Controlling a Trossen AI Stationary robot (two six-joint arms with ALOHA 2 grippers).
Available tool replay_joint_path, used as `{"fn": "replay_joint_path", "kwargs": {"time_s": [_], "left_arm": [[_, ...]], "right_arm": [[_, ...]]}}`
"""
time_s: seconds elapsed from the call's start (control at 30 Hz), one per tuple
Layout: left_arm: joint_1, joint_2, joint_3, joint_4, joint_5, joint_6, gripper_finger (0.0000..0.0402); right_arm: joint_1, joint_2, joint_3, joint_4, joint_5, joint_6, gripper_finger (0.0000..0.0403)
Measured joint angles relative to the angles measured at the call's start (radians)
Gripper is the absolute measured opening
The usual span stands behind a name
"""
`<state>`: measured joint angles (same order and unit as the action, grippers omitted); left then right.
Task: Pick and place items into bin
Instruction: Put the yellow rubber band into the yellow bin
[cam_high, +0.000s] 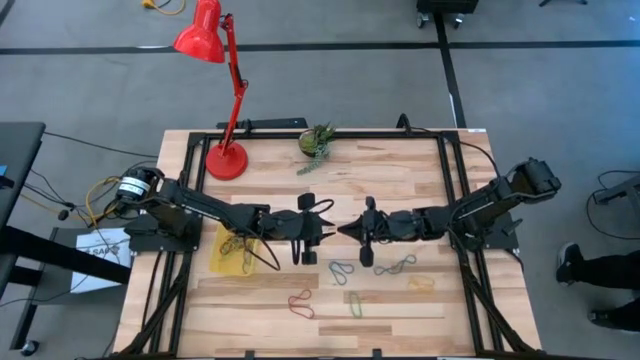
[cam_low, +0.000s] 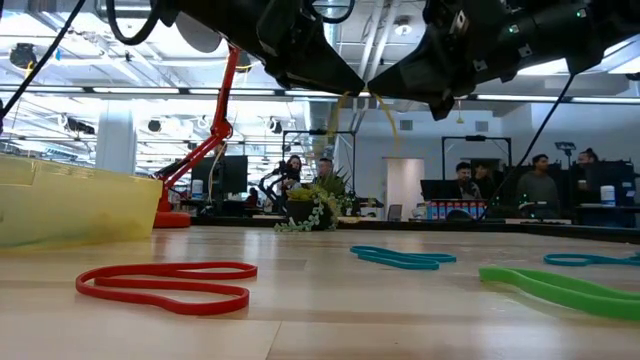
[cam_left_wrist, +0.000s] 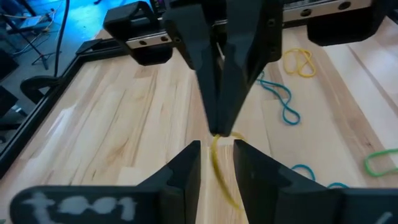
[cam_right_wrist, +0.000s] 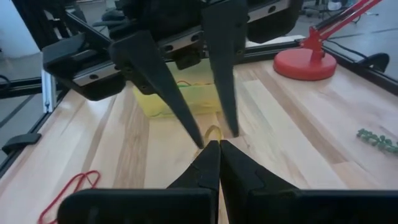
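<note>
Handoff mid-air, yellow band (cam_left_wrist: 219, 163) between tools
Right tool (cam_right_wrist: 214, 144) pinched shut on band above surface; left tool (cam_left_wrist: 217, 147) part open around it; band's thin, floppy, light; I'd grip the loop's strand; bin (cam_high: 232, 251) left.

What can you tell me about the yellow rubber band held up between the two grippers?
The yellow rubber band is a thin, slack loop hanging in the air above the middle of the wooden table. The right gripper pinches one end with shut jaws. The left gripper has its open jaws around the band, which droops between them.
</note>
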<state>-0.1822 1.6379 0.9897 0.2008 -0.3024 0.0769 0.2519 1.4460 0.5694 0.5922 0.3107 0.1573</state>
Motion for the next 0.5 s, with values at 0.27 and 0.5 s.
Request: {"fn": "replay_joint_path", "kwargs": {"time_s": [0.27, 0.5], "left_arm": [[0.0, 0.0, 0.0, -0.012, -0.008, 0.007, 0.0008], [0.0, 0.0, 0.0, -0.011, -0.008, 0.007, 0.0002]], "right_arm": [[0.0, 0.0, 0.0, 0.0, 0.0, 0.0, 0.0], [0.0, 0.0, 0.0, -0.001, 0.001, 0.0, 0.0]]}}
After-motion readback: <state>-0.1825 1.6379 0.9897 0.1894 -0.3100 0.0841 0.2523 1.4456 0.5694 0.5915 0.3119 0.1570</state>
